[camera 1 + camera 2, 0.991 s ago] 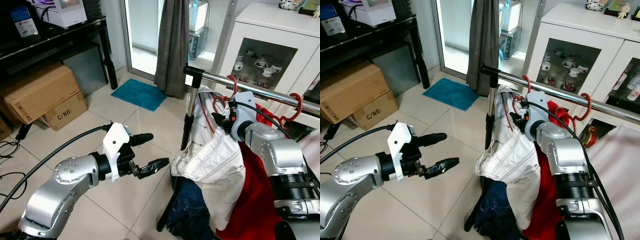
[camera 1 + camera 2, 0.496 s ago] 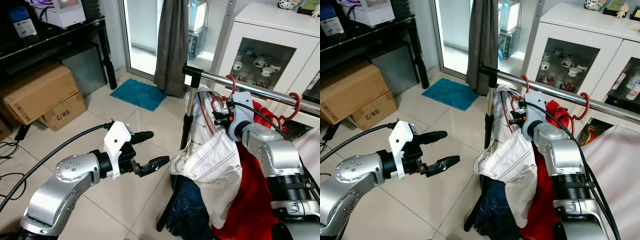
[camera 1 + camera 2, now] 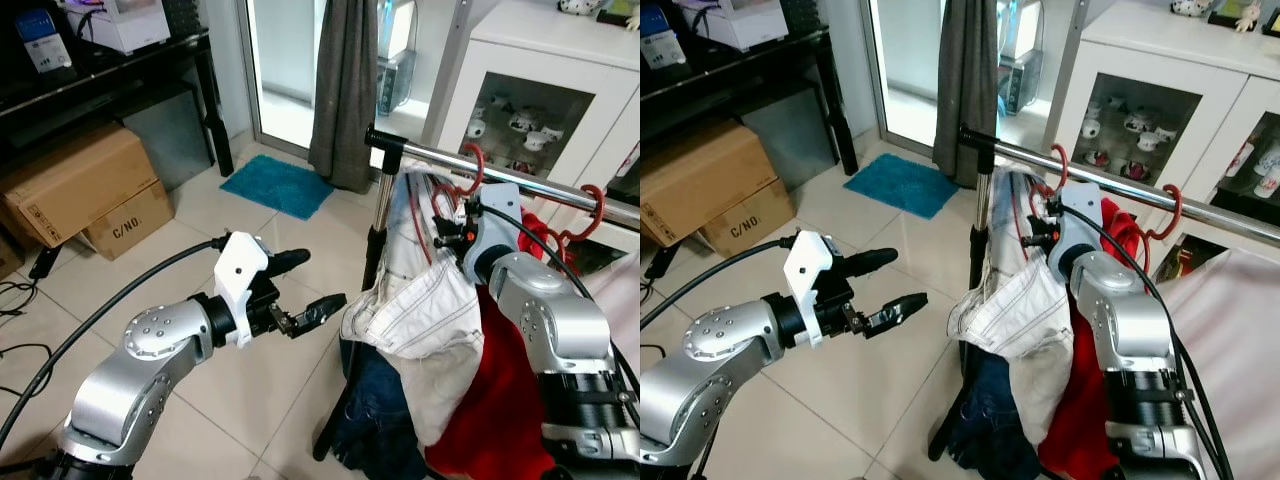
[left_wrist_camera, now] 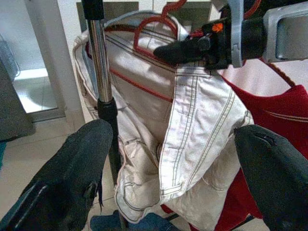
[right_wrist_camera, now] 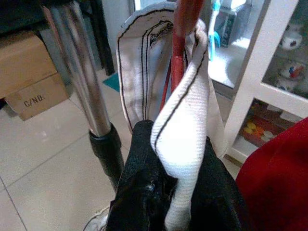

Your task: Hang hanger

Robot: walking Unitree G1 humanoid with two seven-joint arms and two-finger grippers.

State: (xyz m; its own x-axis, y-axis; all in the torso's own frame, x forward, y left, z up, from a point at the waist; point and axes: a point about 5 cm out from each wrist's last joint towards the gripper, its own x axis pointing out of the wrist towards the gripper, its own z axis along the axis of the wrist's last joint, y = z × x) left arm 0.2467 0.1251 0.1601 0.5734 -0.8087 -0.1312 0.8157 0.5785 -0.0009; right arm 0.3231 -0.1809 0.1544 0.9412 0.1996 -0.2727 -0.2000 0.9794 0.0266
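**Red hanger at the rail, pinched with white cloth**

Left eye view: "C/NO." printed on the smaller cardboard box (image 3: 128,222) at left centre. Red hanger (image 3: 462,180) now hooked over the chrome rail (image 3: 520,182) at upper right, higher than a second ago; right gripper (image 3: 447,222) just under it, against the white garment (image 3: 420,310). Left gripper (image 3: 308,284) at centre, nearer the garment than before, fingers spread wide around nothing.

Right eye view: same scene; pale tiled floor (image 3: 890,390), blue mat (image 3: 902,184), grey curtain (image 3: 970,80), white glass-front cabinet (image 3: 1160,110).

Left wrist view: wide-apart fingertips (image 4: 72,178) framing the garment, a rack post (image 4: 103,91) and red cloth (image 4: 284,125).

Right wrist view: fingers (image 5: 139,192) clamped on a fold of white garment, with the hanger's red stem (image 5: 185,38) rising from the pinch.
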